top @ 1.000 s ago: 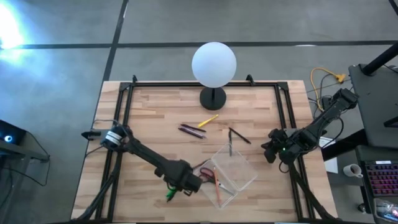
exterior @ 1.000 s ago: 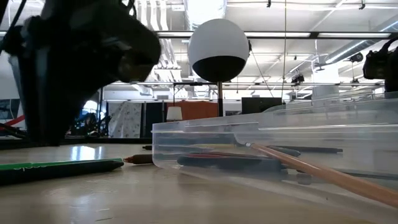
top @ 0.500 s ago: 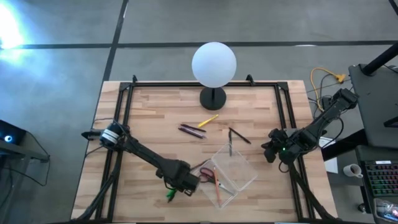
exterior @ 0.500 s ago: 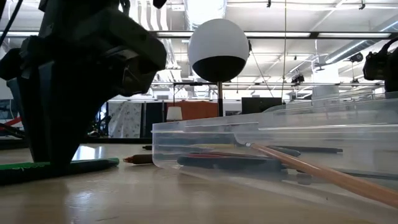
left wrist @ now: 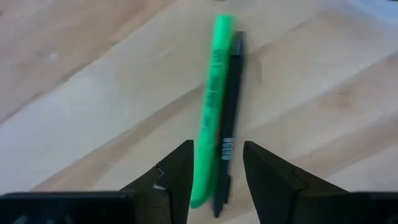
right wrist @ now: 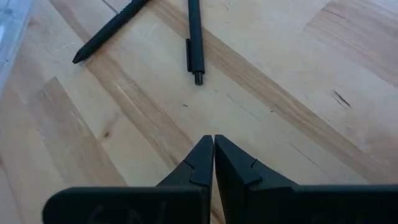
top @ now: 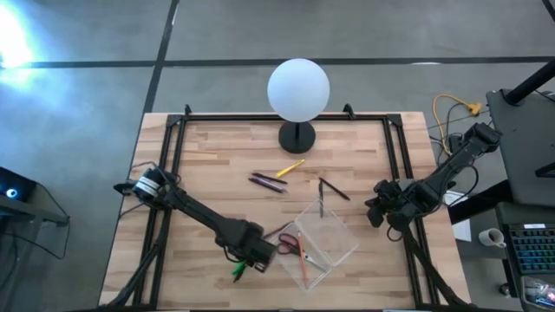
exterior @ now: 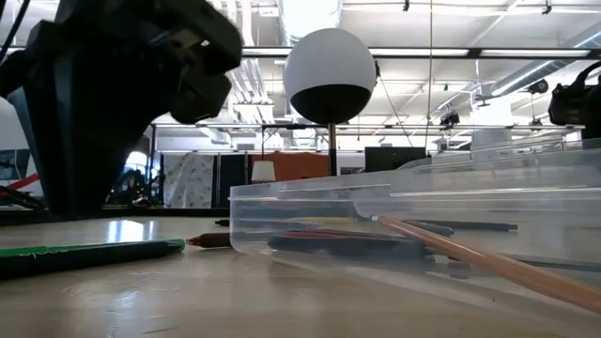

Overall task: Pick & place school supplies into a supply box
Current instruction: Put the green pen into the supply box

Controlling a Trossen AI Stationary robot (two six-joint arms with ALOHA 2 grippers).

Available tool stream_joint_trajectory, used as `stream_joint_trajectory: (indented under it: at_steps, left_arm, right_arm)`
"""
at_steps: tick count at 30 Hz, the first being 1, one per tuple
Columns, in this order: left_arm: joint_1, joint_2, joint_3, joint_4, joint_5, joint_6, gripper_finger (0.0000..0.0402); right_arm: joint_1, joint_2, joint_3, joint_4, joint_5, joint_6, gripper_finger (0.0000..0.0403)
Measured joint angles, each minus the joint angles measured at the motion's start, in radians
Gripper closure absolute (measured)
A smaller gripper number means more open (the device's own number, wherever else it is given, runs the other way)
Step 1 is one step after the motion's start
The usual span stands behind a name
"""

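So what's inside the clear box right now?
In the box lie red scissors and a pencil. The low view hints at a dark pen too, blurred by the wall.

Your left claw (left wrist: 217,165) hangs low over the table (top: 217,156) near its front edge, fingers apart. Your right claw (right wrist: 213,155) waits at the table's right side, fingers pressed together.

Bright green marker (left wrist: 210,118), black pen (left wrist: 227,124) beside; red-handled scissors (top: 289,245); yellow pencil (top: 290,168); white globe lamp (top: 298,90).
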Motion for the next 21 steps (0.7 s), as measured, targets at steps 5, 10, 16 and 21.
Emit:
stream_joint_trajectory:
  at_steps: [5, 10, 16, 21]
  left_arm:
    - [0.000, -0.001, -0.033, 0.044, -0.001, 0.002, 0.0279]
    - [0.000, -0.002, -0.084, 0.108, 0.000, 0.003, 0.0279]
    - [0.000, -0.007, -0.116, 0.117, 0.006, 0.004, 0.0278]
    - [0.000, -0.009, -0.118, 0.115, 0.004, 0.021, 0.0280]
  right_arm:
    - [0.000, 0.000, 0.000, -0.001, -0.001, 0.000, 0.0394]
    - [0.000, 0.000, 0.000, -0.001, -0.004, 0.005, 0.0394]
    - [0.000, 0.000, 0.000, -0.001, -0.005, 0.007, 0.0394]
    - [0.000, 0.000, 0.000, -0.001, -0.005, 0.007, 0.0394]
